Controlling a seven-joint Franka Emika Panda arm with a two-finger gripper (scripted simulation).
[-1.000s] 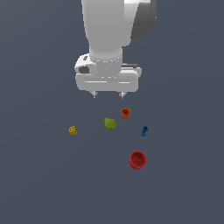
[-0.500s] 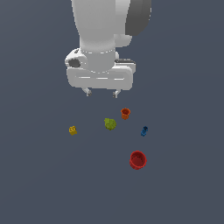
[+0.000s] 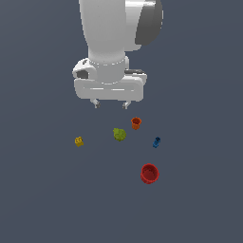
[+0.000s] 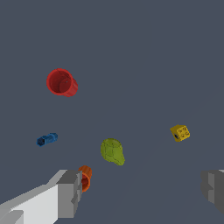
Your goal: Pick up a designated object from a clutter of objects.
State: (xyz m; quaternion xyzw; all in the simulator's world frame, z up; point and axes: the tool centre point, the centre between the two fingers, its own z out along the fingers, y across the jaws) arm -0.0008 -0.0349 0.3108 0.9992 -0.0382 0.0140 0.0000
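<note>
We see the olive-green ball [image 3: 119, 134] [image 4: 112, 152], faintly dark-lined, lying on the grey floor just beside the small orange cup [image 3: 136, 123], between yellow brick [image 3: 79, 141] and blue piece [image 3: 156, 142]. Our gripper [image 3: 111, 104] hangs above, fingers spread wide, holding nothing. Since the previous frame it has barely moved.

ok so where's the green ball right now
In the exterior view the olive-green ball lies on the floor mid-scene, just below the open gripper, nearest the orange cup, with the yellow brick farther left.
</note>
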